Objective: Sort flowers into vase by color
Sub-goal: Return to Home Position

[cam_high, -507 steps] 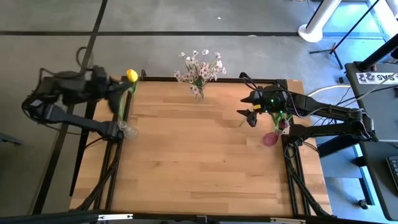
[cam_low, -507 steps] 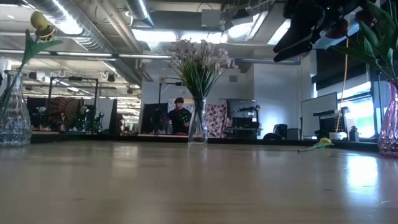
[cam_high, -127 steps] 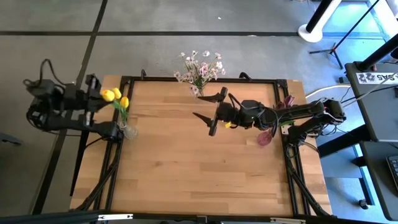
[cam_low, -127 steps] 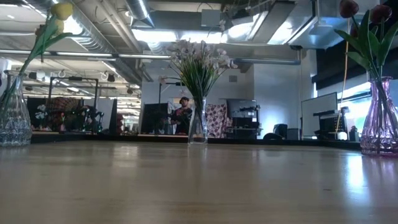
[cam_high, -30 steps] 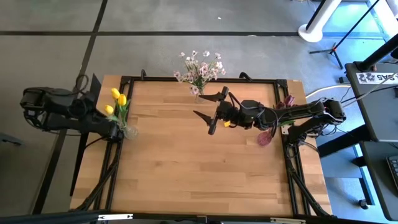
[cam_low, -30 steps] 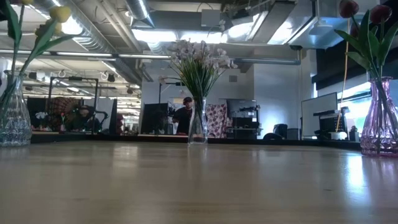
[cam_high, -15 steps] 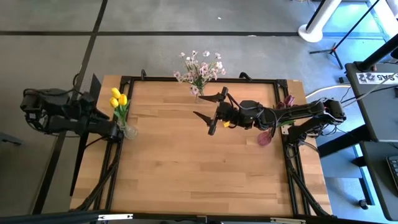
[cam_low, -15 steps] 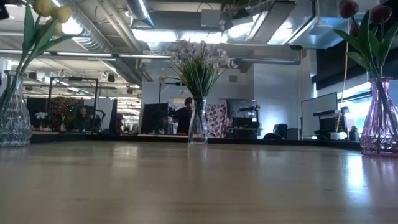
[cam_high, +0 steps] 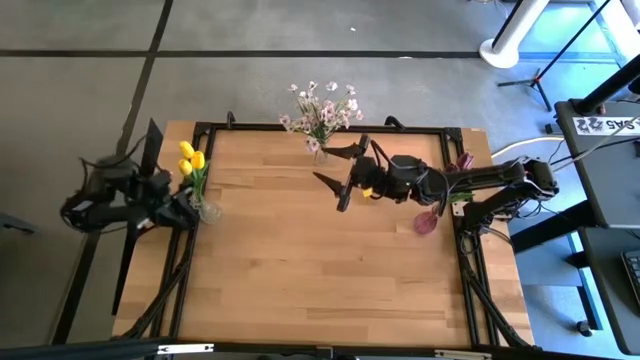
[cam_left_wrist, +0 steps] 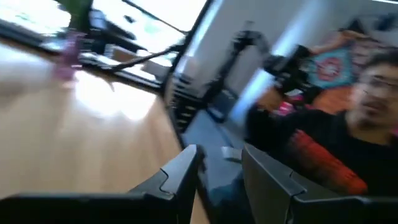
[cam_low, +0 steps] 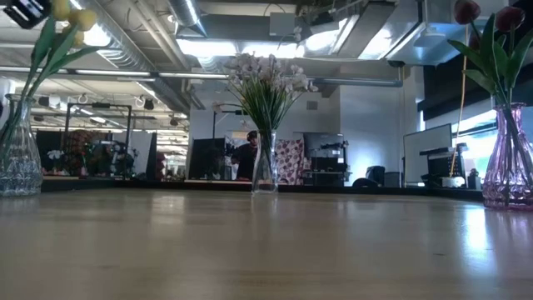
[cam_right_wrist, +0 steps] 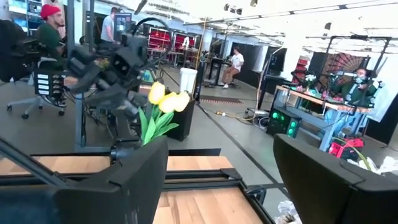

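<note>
Yellow tulips (cam_high: 188, 158) stand with their stems in a clear vase (cam_low: 17, 158) at the table's left edge. A spray of pale pink-white blossoms (cam_high: 322, 112) stands in a narrow vase (cam_low: 265, 162) at the far middle. Maroon tulips (cam_low: 491, 25) stand in a pink vase (cam_low: 510, 162) at the right edge. My left arm (cam_high: 125, 195) hangs off the table's left side, beside the clear vase, and its gripper (cam_left_wrist: 221, 167) is open with nothing in it. My right gripper (cam_high: 340, 170) hovers open over the far middle of the table, just right of the blossoms, pointing left toward the yellow tulips (cam_right_wrist: 165, 99).
Black frame rails (cam_high: 300, 128) run round the wooden table top (cam_high: 320, 260). The near half of the wood lies bare. A person (cam_left_wrist: 348, 124) sits beyond the table, and other people show in the room behind.
My left arm has drawn back from the yellow tulips and gone toward the table's near edge, staying off the left side. One yellow tulip, which leaned alone in the clear vase, now has others close beside it.
</note>
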Motion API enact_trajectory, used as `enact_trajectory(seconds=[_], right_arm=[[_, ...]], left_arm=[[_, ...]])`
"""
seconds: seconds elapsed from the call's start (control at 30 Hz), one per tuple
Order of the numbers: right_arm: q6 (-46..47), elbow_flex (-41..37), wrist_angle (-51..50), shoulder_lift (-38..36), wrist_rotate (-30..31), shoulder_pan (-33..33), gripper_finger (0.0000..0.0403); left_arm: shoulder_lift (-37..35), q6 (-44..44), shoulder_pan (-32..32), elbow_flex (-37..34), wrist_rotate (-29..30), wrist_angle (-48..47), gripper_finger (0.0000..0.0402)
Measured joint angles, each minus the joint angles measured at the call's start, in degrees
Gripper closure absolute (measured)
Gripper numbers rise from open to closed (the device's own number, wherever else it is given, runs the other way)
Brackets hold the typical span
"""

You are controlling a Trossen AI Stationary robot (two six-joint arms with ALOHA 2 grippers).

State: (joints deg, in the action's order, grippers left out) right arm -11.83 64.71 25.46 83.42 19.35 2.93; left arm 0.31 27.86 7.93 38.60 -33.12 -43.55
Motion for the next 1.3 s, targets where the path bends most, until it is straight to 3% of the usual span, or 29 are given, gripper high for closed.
enact_trajectory(seconds=[0.17, 0.37, 0.6, 0.83, 1.3], right_arm=[[3.0, 0.0, -1.7, 0.0, -1.0, -2.2, 0.0114], [4.3, 0.0, -2.9, 0.0, -1.0, -4.7, 0.0114], [4.3, 0.0, -2.6, 0.0, -2.0, -5.7, 0.0114], [4.5, 0.0, -2.6, 0.0, -2.0, -5.7, 0.0114], [4.5, 0.0, -2.5, 0.0, -1.9, -5.7, 0.0114]], left_arm=[[0.1, 0.5, 0.7, -6.5, -10.0, 11.2, 0.0281], [0.0, 0.3, 0.7, -10.3, -11.6, 15.5, 0.0281], [0.0, 1.9, 0.7, -16.7, -12.5, 28.0, 0.0281], [0.1, 1.7, -1.9, -22.5, -7.3, 32.6, 0.0304], [0.1, 0.7, -17.8, -29.1, 7.2, 41.8, 0.0353]])
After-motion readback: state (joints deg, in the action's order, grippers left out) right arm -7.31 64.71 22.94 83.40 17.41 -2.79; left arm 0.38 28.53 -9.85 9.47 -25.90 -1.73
